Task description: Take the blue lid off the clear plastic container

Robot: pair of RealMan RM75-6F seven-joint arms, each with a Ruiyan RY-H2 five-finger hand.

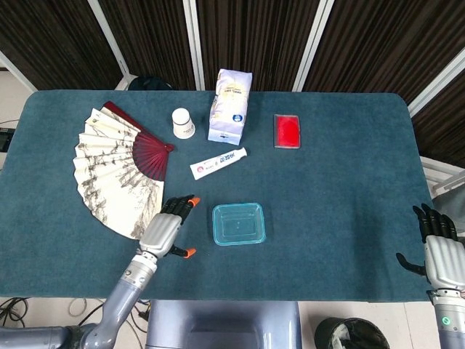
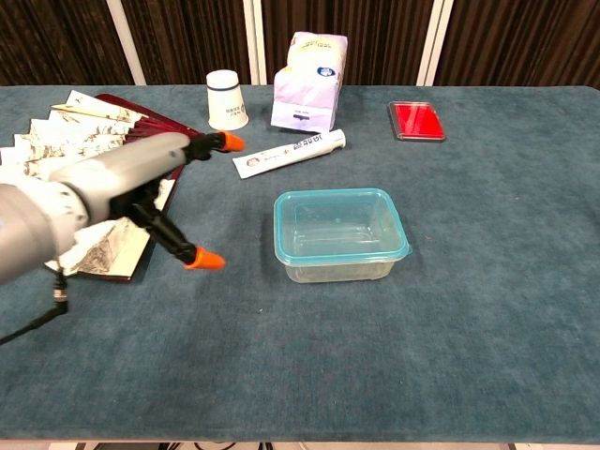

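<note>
A clear plastic container [image 1: 238, 225] [image 2: 339, 246] stands near the table's front middle, with its blue lid [image 1: 238, 210] [image 2: 336, 195] seated on top. My left hand [image 1: 166, 231] [image 2: 127, 184] hovers open just left of the container, orange-tipped fingers [image 2: 204, 260] spread and apart from it. Off the table's right front corner, my right hand [image 1: 441, 253] stays open with nothing in it; the chest view does not show it.
A spread paper fan [image 1: 120, 171] [image 2: 75, 187] lies behind my left hand. At the back stand a white cup [image 1: 183, 122], a white bag [image 1: 229, 106] and a red case [image 1: 287, 131]. A toothpaste tube [image 1: 218, 163] lies behind the container.
</note>
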